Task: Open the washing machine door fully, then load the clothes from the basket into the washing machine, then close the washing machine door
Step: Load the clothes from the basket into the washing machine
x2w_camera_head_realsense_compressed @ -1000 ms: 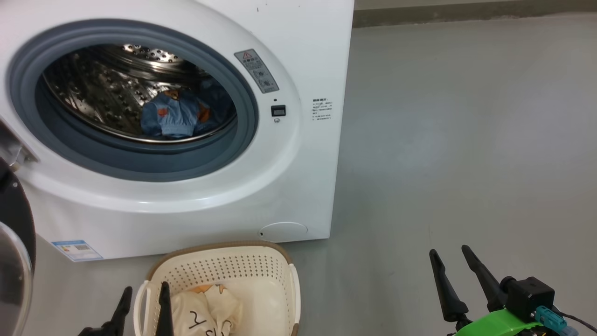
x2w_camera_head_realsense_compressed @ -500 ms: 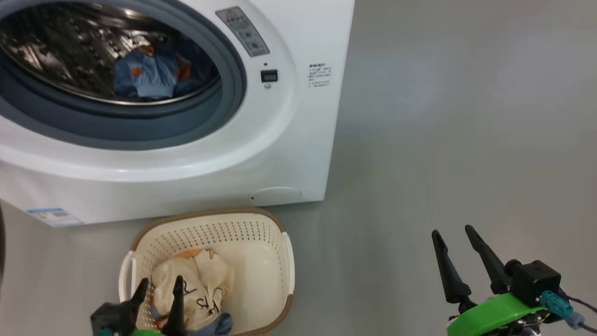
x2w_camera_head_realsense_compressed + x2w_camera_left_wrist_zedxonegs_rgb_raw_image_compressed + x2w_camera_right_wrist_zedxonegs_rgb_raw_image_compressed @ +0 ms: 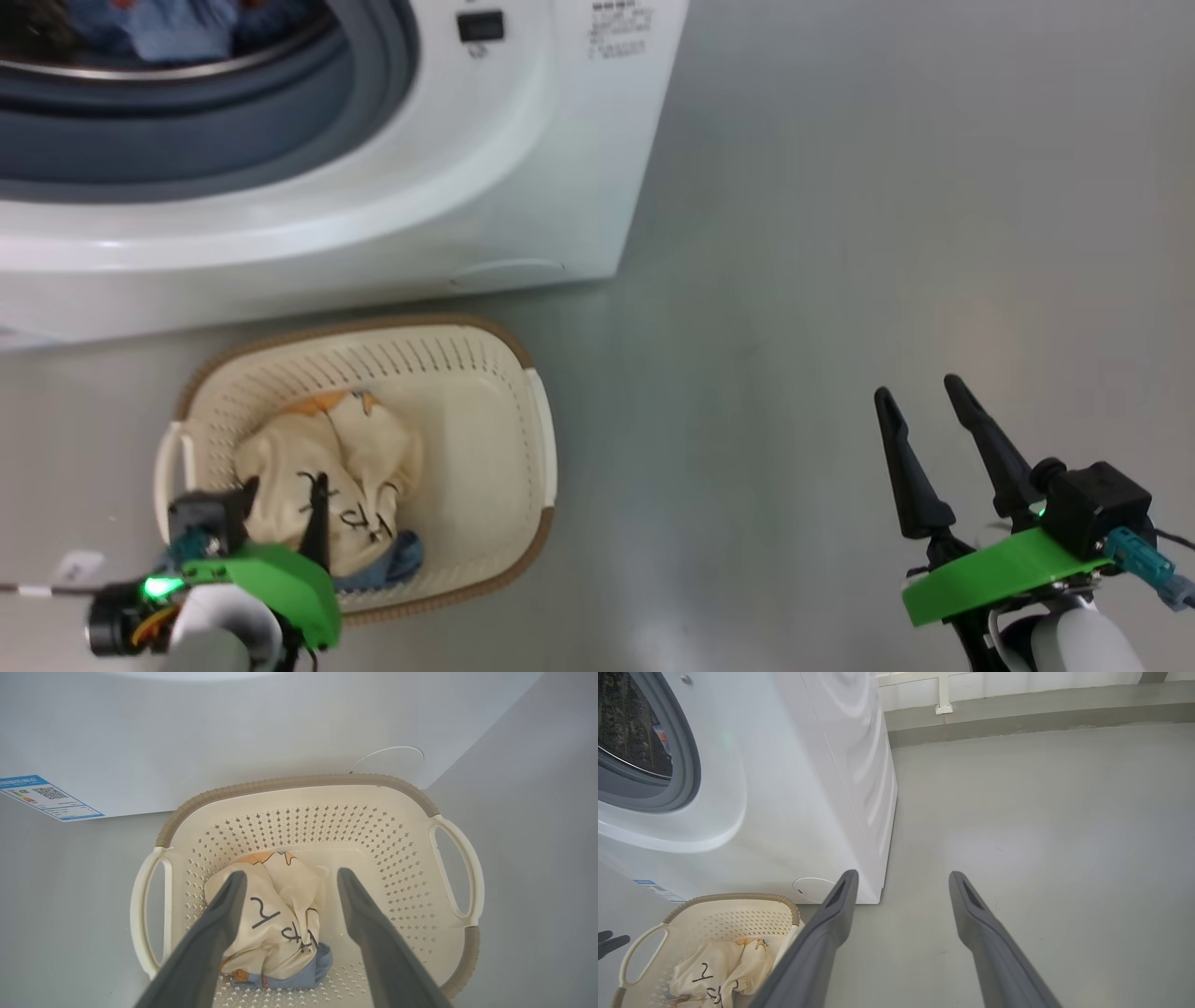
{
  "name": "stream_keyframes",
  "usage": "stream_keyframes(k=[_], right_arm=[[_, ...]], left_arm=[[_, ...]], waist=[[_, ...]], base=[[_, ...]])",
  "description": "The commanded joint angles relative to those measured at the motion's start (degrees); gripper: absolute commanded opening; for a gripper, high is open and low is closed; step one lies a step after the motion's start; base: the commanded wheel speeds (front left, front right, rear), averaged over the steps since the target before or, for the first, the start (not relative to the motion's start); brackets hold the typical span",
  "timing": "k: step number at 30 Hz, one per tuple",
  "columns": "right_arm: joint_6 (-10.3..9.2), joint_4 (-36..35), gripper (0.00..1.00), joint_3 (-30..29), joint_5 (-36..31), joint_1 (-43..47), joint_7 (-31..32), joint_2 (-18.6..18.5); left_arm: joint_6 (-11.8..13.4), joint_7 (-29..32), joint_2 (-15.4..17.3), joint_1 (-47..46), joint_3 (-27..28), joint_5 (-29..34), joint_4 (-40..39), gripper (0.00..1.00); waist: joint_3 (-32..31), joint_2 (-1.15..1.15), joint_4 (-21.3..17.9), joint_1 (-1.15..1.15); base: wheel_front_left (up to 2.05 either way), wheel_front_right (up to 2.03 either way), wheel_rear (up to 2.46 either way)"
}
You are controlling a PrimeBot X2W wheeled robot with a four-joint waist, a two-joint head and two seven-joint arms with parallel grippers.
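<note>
The grey floor (image 3: 840,233) spreads wide to the right of the basket (image 3: 537,439). The washing machine (image 3: 523,168) stands just behind the basket with its round mouth uncovered. A blue garment (image 3: 177,33) lies inside that mouth, up and behind the basket.

The basket sits on the floor, its brown rim close to the machine's front. In the basket's left half you see the cream garment (image 3: 355,448), bunched up and marked in black. A bit of blue cloth (image 3: 397,558) peeks out beneath it at the basket's near side.

Your left pincer (image 3: 286,481) hangs over the basket with its fingers apart, one across the cream garment and one beside it. You cannot tell whether the tips touch the cloth. Your right pincer (image 3: 917,387) is well to the right of the basket, fingers apart and empty.

A small blue label sticker (image 3: 46,795) sits on the machine behind the basket's left corner.
</note>
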Motion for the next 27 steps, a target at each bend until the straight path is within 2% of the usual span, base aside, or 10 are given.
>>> stream_keyframes(k=[1,15,27], right_arm=[[0.09,-1.1,1.00,1.5,0.6,-0.7,-0.6,-0.5],[0.09,-0.4,1.00,2.4,1.7,-4.5,-2.3,-0.3],[0.09,0.4,1.00,3.9,2.9,-7.3,-3.1,0.7]], left_arm=[[-0.2,-0.4,2.2,-2.1,1.7,0.6,1.4,1.00],[0.6,5.5,4.9,-17.5,3.7,-1.8,21.1,1.00],[1.9,8.4,8.5,-26.5,3.2,-1.7,28.6,1.00]], waist=[[5.9,0.00,-2.7,0.00],[16.1,0.00,-6.7,0.00],[23.1,0.00,-10.8,0.00]], base=[[0.00,0.00,0.00],[0.00,0.00,0.00],[0.00,0.00,0.00]])
